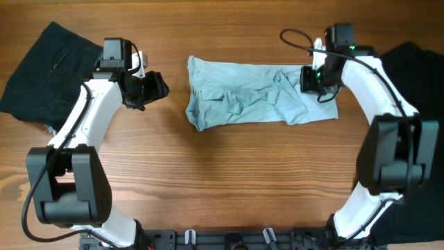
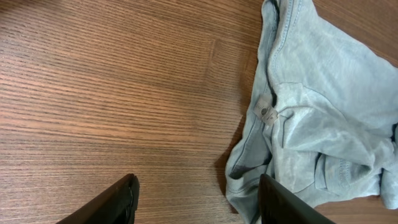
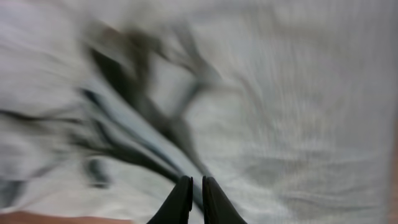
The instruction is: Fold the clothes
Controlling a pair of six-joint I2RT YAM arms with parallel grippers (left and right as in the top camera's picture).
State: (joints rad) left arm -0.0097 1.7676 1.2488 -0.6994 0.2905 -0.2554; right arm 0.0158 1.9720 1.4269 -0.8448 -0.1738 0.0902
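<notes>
The pale sky-blue T-shirt lies crumpled in a rough strip across the middle of the wooden table. It also shows in the left wrist view, with its neck label up. My left gripper is open and empty just left of the shirt's left edge, its fingers spread above bare wood. My right gripper hangs over the shirt's right end. In the right wrist view its fingers are closed together above blurred fabric, with nothing seen between them.
A black garment lies at the far left of the table, behind my left arm. Another black garment lies at the far right, partly under my right arm.
</notes>
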